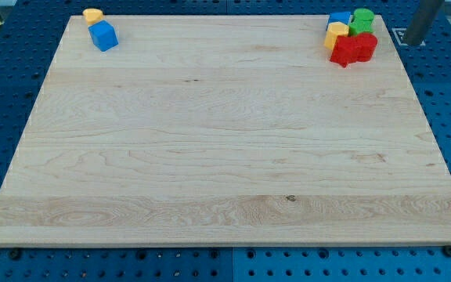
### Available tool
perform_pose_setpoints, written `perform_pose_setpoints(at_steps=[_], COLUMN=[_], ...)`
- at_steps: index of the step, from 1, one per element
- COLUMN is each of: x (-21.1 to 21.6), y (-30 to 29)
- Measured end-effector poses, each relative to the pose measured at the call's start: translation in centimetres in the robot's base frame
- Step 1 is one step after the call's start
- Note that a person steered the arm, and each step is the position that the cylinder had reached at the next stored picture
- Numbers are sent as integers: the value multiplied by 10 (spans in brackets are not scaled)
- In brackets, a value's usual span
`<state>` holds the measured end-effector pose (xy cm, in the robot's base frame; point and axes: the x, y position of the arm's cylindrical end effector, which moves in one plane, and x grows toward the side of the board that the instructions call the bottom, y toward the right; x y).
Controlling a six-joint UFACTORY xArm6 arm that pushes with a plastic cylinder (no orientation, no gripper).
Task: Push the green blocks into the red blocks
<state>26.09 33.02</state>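
At the board's top right corner is a tight cluster of blocks. Two green blocks (362,21) sit at the cluster's top right, touching the two red blocks (354,48) just below them. A blue block (339,18) and a yellow block (337,34) sit on the cluster's left side. My dark rod comes in from the view's top right. My tip (413,41) is off the board's right edge, to the right of the cluster and not touching any block.
A yellow block (92,15) and a blue cube (103,36) lie together at the board's top left corner. The wooden board (225,157) rests on a blue perforated table (6,94).
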Motion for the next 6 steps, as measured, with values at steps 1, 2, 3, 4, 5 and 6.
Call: perform_pose_setpoints(at_steps=[1,2,3,4,5,6], x=[-22,-51,-70,-69,-69,-69], y=[12,8,-25,-48,-85,-107])
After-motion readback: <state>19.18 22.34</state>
